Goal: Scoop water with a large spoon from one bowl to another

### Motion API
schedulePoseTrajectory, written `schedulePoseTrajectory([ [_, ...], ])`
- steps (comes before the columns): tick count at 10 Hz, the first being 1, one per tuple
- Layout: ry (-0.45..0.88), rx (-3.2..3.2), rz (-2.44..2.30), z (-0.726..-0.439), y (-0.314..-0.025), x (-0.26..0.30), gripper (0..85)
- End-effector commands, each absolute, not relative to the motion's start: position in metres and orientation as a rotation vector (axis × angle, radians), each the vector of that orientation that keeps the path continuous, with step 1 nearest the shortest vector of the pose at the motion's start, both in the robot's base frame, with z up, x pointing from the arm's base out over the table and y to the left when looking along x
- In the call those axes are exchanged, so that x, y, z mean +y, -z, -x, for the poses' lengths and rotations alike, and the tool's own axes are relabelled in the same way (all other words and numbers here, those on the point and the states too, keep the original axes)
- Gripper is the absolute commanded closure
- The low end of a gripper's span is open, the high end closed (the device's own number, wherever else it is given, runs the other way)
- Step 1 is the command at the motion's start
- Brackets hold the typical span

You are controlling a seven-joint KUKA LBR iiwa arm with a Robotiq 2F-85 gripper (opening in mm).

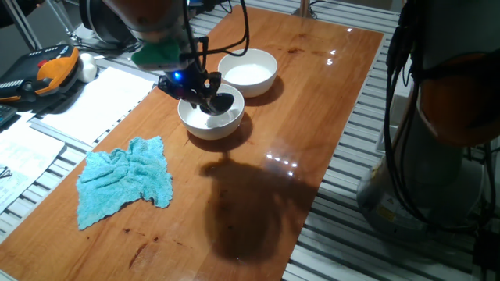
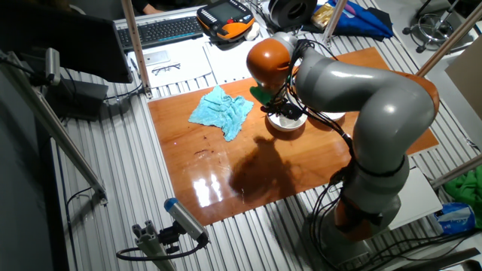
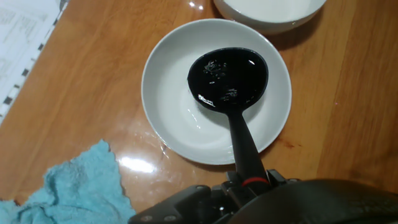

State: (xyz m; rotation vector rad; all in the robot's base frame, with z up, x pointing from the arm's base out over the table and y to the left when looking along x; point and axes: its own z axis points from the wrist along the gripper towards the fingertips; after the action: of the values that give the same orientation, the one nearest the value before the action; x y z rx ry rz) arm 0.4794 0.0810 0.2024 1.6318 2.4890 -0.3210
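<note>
**Ladle sits in the near bowl, holding water**

The large spoon (image 3: 229, 79) has its scoop inside the near bowl (image 3: 163, 93), cup facing up, with glints on its dark surface that suggest the water (image 3: 219, 71) is in it. Its handle runs back to the end effector (image 3: 249, 183), which is clamped on the handle close to the red tip; the fingers themselves are mostly hidden under the hand, so how wide they stand cannot be read beyond that they grip the handle.

The second bowl (image 1: 248, 72) stands just beside the first, their rims nearly touching, farther from the blue cloth (image 1: 126, 178) that lies on the counter (image 1: 312, 101). Papers (image 1: 94, 101) lie off the counter's edge on that side.

The likely step is lifting a filled scoop and carrying it across. The risks, as a judgement: a tilt of the wrist would spill water onto the wood; a lift that is too low could catch the scoop on either rim and shove or tip a bowl; and the long handle, held near its end, may twist in the grip under the load.
</note>
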Motion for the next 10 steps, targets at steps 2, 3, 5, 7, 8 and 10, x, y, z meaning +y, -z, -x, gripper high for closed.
schedulePoseTrajectory([
  [2, 0.335, 2.527, -1.596, -0.4803, -0.2007, 0.0778, 85.0],
  [3, 0.343, 2.537, -1.581, -0.4805, -0.2003, 0.077, 85.0],
  [5, 0.357, 2.559, -1.569, -0.4808, -0.1998, 0.0759, 85.0],
  [7, 0.369, 2.588, -1.543, -0.4814, -0.1984, 0.0732, 85.0],
  [8, 0.369, 2.605, -1.526, -0.4815, -0.1974, 0.071, 85.0],
  [10, 0.374, 2.602, -1.554, -0.4829, -0.1955, 0.0697, 85.0],
])
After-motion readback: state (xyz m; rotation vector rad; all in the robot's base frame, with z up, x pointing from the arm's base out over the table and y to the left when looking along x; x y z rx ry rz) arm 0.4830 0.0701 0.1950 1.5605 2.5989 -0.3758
